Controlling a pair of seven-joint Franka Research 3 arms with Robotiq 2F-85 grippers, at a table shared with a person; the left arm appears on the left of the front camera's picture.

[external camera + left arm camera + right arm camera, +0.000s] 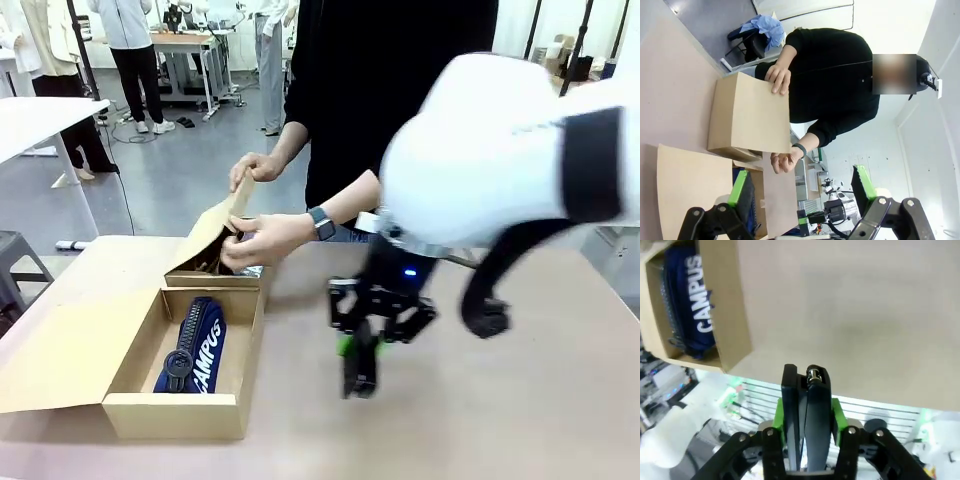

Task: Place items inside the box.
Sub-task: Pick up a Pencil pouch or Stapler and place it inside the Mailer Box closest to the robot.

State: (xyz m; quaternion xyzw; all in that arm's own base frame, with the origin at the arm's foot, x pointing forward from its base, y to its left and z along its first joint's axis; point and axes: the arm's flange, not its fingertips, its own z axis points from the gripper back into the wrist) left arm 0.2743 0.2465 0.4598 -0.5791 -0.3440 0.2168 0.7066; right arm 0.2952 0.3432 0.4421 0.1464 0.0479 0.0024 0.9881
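- The black stapler (360, 372) points tip-down over the table (530, 400), right of the boxes (170, 415), pinched between the green pads of the right gripper (362, 352).
- The navy "CAMPUS" pouch (195, 355) lies in the front box, which is open.
- One hand (255, 167) of a person holds up the rear box's flap (215, 225); the other hand (265, 240) is at its opening.
- The left gripper (801, 189) is spread wide, holding nothing.

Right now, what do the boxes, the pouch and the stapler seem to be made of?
The boxes: matte tan cardboard, with folded flaps.
The pouch: navy fabric, with a zip and white print.
The stapler: smooth black, plastic or painted metal, unclear; its pin shines like metal.
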